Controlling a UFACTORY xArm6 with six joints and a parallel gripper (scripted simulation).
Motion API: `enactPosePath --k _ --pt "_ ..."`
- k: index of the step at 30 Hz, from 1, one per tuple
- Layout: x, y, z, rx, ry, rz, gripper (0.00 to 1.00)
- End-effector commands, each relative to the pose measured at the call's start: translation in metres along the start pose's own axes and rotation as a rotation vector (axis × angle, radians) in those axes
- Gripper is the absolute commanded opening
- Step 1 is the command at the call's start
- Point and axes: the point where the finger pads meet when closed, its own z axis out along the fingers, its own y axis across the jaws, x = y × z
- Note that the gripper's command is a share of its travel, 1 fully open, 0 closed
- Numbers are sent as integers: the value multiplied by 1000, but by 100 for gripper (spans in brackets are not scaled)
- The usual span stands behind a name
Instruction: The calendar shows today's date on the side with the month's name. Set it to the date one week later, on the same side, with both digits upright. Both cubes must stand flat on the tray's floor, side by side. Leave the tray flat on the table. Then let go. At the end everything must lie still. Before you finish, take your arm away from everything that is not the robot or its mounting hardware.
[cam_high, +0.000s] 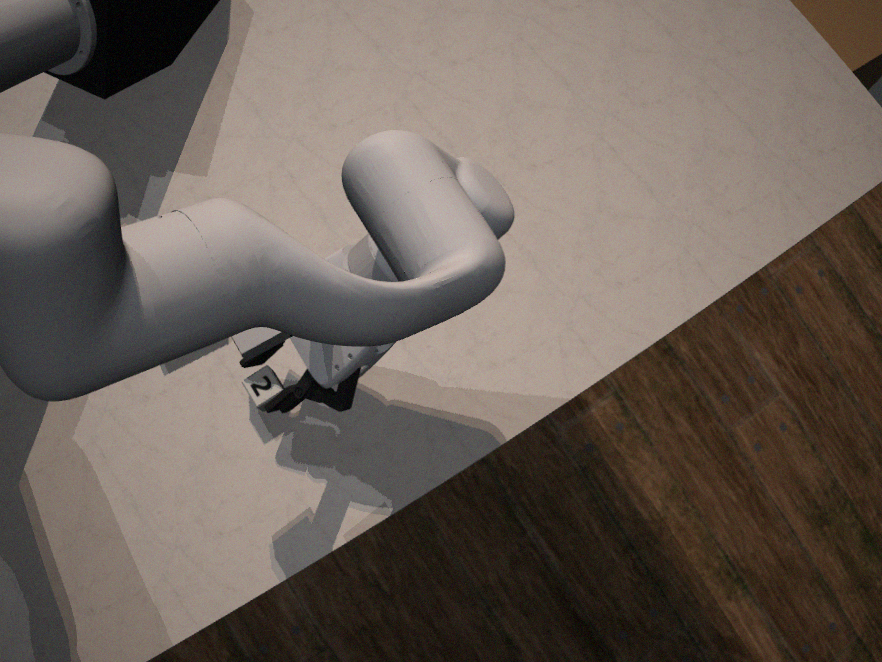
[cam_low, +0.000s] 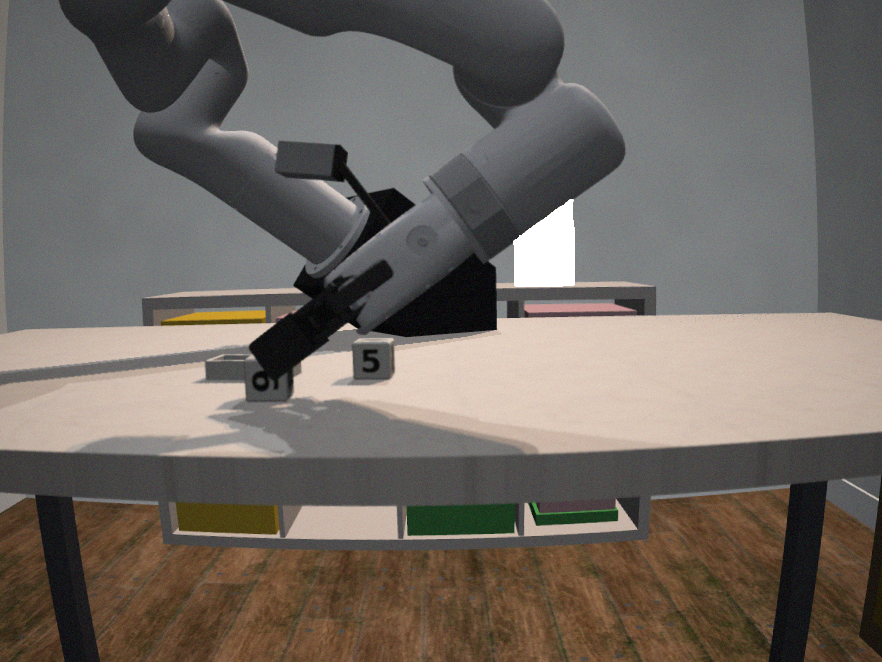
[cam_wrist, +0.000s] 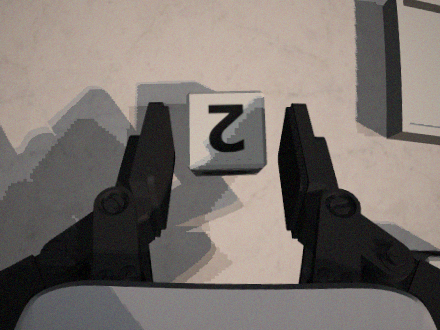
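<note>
A white cube stands on the table with a 2 on its top face. In the exterior view its front face shows a partly hidden digit. My gripper is open and tilted down over this cube. One finger is on each side of it, with a gap on both sides. A second cube showing a 5 stands to the right, further back. The grey tray lies flat and empty just behind the first cube.
The arm's black base stands behind the cubes. The table's front edge runs diagonally close to the gripper. A shelf with coloured bins stands at the back, seen above and below the tabletop.
</note>
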Motion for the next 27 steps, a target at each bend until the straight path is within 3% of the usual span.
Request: enactPosePath --k 1,27 --pt "-4 -1 2 1 -2 3 49" --pt "-11 -1 7 1 -2 3 49"
